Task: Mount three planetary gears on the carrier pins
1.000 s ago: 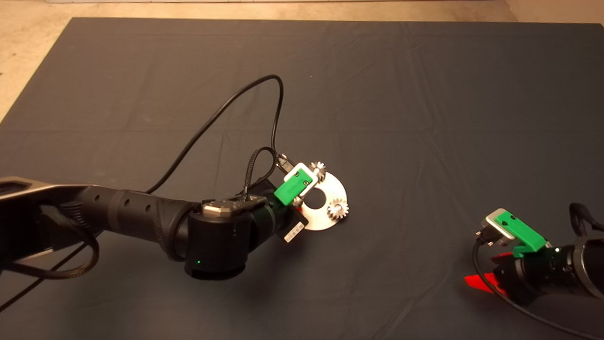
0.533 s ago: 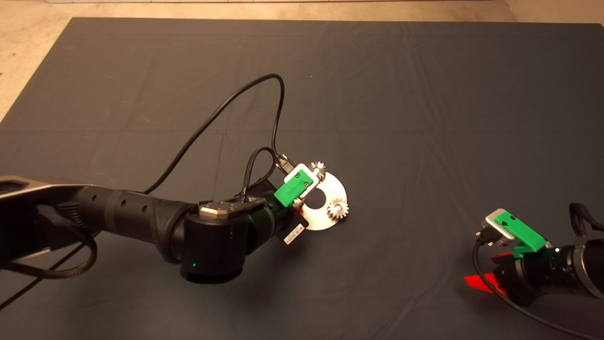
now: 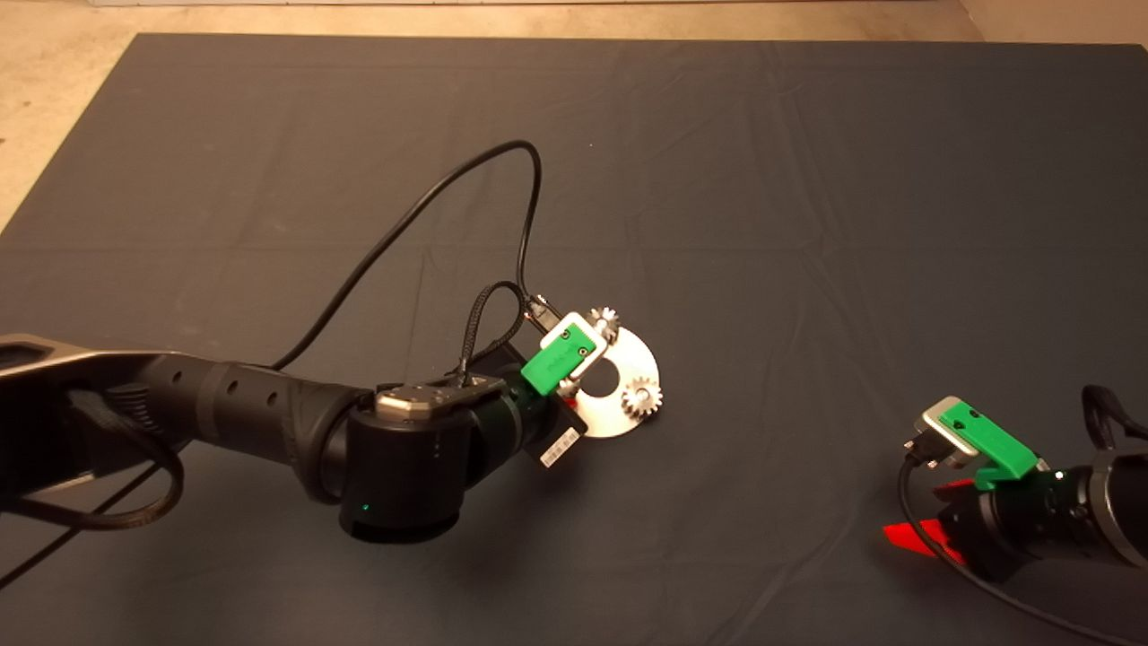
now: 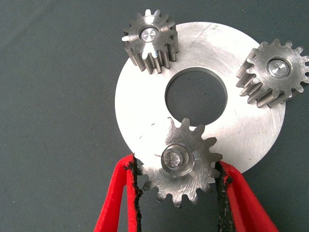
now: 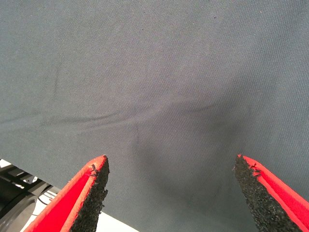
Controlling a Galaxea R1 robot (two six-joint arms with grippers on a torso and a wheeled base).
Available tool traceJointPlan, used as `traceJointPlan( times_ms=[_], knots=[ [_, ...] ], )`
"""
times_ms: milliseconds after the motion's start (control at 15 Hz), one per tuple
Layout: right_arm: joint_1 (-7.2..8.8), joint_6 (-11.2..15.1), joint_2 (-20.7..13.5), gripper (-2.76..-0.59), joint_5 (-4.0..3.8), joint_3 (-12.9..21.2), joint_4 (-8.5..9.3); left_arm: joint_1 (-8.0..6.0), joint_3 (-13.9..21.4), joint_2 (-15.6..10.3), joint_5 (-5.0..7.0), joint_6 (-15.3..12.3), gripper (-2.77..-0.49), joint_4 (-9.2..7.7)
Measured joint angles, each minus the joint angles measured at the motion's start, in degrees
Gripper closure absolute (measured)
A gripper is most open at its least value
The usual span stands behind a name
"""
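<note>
You are looking at a dark mat (image 3: 807, 224) covering the surface, pale floor (image 3: 54, 90) showing beyond. Three planetary gears (image 4: 181, 166) are sitting on three carrier pins (image 4: 175, 158) around one shiny disc (image 4: 145, 116). Your left claw (image 4: 177, 186) is flanking the nearest gear, pads touching its teeth. Your right claw (image 5: 171, 193) is waiting half open at the mat's near right edge.
</note>
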Motion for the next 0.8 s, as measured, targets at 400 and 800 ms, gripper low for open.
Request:
traceJointPlan(
  times_ms=[400, 800],
  knots=[
    [0.00, -0.01, 0.00, -1.92, 0.01, 0.00, 0.00, 0.00, 0.00, -0.44, 0.00, 0.00, -0.69, 0.00],
    [0.00, 0.00, 0.00, -1.92, 0.02, 0.00, 0.00, 0.01, -0.02, -0.46, 0.00, -0.05, -0.69, 0.02]
  ],
)
